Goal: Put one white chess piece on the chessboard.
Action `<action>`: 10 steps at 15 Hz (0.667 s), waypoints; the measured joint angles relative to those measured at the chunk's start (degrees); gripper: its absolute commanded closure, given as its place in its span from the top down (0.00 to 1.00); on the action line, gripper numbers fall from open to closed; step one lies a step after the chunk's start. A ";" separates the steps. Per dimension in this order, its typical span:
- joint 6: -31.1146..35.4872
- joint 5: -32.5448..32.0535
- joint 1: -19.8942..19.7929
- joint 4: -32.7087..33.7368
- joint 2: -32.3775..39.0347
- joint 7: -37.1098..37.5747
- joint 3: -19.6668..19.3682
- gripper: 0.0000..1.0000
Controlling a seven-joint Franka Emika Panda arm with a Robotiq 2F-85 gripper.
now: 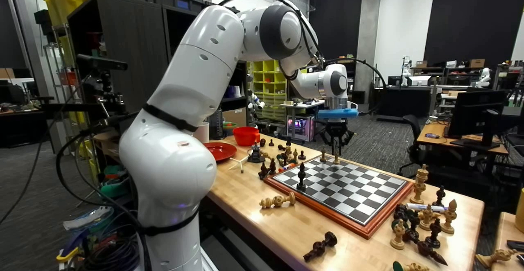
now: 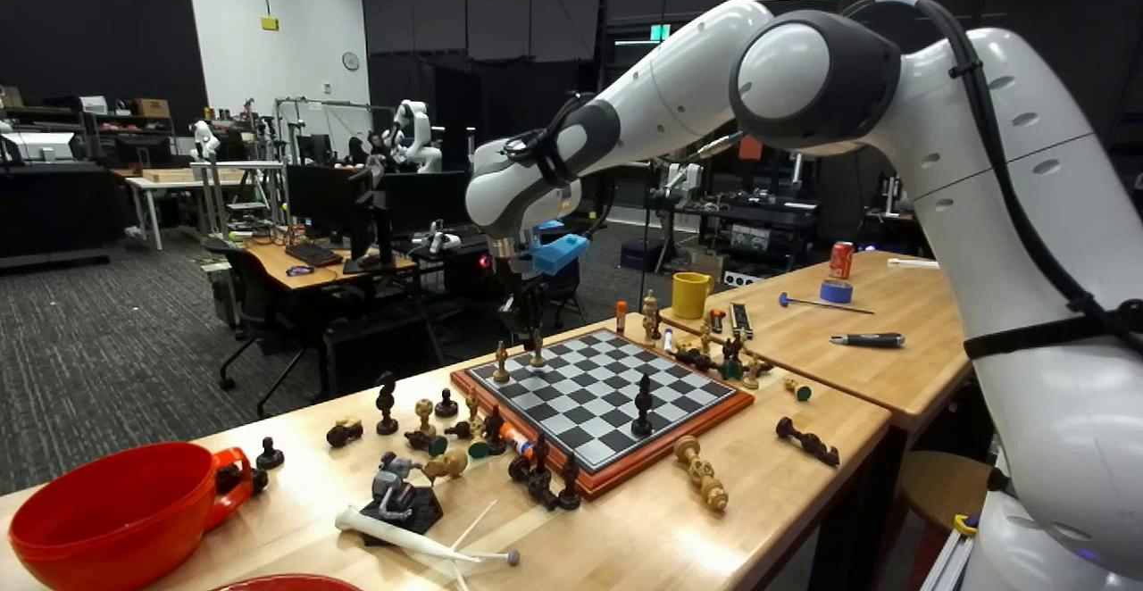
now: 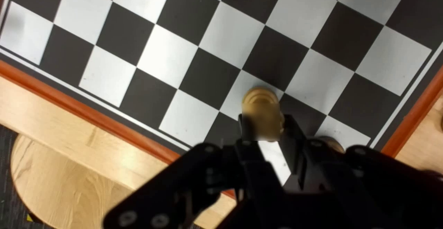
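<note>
The chessboard (image 1: 360, 181) lies on the wooden table and shows in all views. My gripper (image 1: 336, 150) points down over the board's far edge strip. Its fingers are close on both sides of a tan "white" chess piece (image 3: 259, 95), and look shut on its upper part. The piece is upright, its base over a light square; it also shows in the exterior views (image 1: 336, 159) (image 2: 538, 357). I cannot tell whether its base touches the board. Another tan piece (image 2: 501, 366) stands beside it near the corner. In the wrist view, the fingers partly hide both pieces.
A dark piece (image 1: 301, 177) stands on the board's near side. A tan piece (image 2: 701, 473) lies in front of the board. Several loose pieces, light and dark, crowd both ends. A red cup (image 1: 245, 136), red plate (image 1: 221, 151) and small figure (image 2: 397, 497) are on the table.
</note>
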 measured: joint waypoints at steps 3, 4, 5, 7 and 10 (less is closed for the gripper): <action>-0.29 0.00 -0.20 1.16 1.14 -0.59 -0.07 0.30; -0.44 0.00 -0.27 1.51 1.47 -0.73 -0.07 0.49; -0.63 0.00 -0.32 1.82 1.76 -0.82 -0.07 0.54; -1.01 0.11 -0.36 2.35 2.17 -0.94 -0.07 0.66; -1.13 0.78 -0.37 2.78 1.78 -0.99 -0.05 0.86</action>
